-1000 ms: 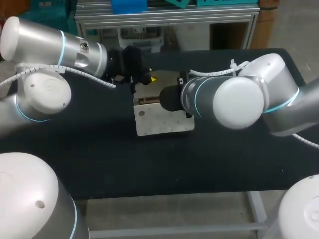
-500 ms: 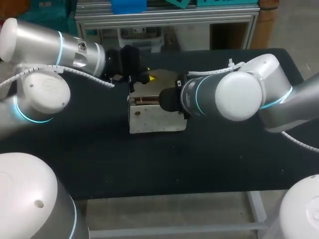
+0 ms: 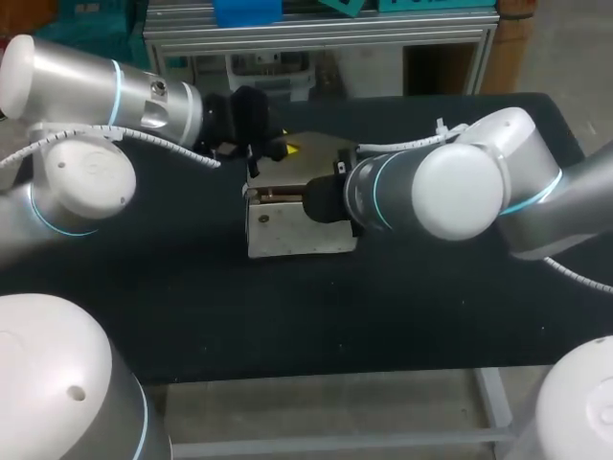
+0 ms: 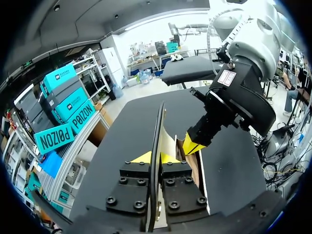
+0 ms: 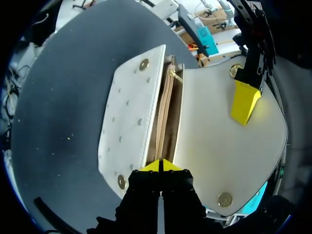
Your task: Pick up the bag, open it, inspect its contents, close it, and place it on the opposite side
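Held up near the middle of the black table, a shade toward 12 o'clock in the head view, the white flap bag has its flap swung up and its tan-lined mouth exposed. The left gripper, at the bag's 11 o'clock, pinches the flap's thin edge between its yellow tips. The right gripper, coming in from 3 o'clock, has its tips pressed together at the near end of the mouth; whether a lip of lining is caught between them I cannot tell.

I judge this to be the opening-and-inspecting step: the flap is up, but the mouth is only a narrow slot. The next move likely calls for parting that slot wider while the flap is held clear, then lowering the flap so the snaps meet.

Counted: one bag, one flap, four gold snaps (two on the body, two on the flap), one zip pull and two grippers.
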Controlling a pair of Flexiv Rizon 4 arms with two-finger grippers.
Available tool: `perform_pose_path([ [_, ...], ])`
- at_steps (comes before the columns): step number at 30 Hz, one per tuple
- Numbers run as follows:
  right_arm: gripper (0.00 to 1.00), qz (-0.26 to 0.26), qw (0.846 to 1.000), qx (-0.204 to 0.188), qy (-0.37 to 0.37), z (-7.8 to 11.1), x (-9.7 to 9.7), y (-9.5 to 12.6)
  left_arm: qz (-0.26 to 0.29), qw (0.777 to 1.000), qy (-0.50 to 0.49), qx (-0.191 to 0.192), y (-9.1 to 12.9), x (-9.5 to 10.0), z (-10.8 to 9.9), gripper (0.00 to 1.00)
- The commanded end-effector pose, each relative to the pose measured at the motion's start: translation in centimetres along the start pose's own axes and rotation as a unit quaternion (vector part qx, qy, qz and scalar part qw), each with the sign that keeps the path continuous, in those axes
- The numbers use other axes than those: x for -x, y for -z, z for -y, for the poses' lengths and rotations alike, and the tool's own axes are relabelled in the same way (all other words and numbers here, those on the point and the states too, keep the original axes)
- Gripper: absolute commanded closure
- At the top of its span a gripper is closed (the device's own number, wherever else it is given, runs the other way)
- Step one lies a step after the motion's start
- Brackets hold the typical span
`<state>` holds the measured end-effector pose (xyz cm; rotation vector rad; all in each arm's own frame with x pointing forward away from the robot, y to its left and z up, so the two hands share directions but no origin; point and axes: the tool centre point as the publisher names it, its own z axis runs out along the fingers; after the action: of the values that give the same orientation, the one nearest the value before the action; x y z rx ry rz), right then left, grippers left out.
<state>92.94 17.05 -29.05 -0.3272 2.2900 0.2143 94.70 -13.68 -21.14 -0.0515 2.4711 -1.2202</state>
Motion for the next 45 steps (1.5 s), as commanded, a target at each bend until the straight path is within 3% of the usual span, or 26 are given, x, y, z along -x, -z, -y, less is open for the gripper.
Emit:
perform_pose_path([
  [1, 1.0, 0.026, 1.0, 0.003, -0.003, 0.4, -0.6, -0.6, -0.003, 1.0, -0.005, -0.008, 0.3, -0.2, 0.2, 1.0],
  [16, 1.0, -0.005, 0.999, 0.032, -0.015, 1.0, 0.4, -3.2, -0.014, 0.999, -0.023, -0.032, 0.4, -1.1, 0.4, 1.0],
  [29, 1.0, -0.088, 0.996, 0.0, -0.004, 0.1, -2.1, -4.6, -0.01, 0.998, -0.018, -0.053, 0.6, -1.0, 0.2, 1.0],
  [32, 0.41, -0.098, 0.995, 0.0, -0.005, 0.0, -2.3, -4.7, -0.01, 0.998, -0.02, -0.056, 0.7, -1.1, 0.2, 1.0],
  [33, 0.11, -0.1, 0.995, 0.001, -0.005, 0.0, -2.4, -4.7, -0.01, 0.998, -0.023, -0.056, 0.7, -1.1, 0.2, 1.0],
  [34, 0.0, -0.101, 0.995, 0.001, -0.006, 0.0, -2.4, -4.8, -0.009, 0.998, -0.024, -0.057, 0.7, -1.2, 0.2, 1.0],
  [45, 0.0, -0.11, 0.994, 0.0, -0.015, 0.2, -2.9, -4.7, -0.014, 0.997, -0.04, -0.065, 0.8, -1.5, 0.1, 1.0],
])
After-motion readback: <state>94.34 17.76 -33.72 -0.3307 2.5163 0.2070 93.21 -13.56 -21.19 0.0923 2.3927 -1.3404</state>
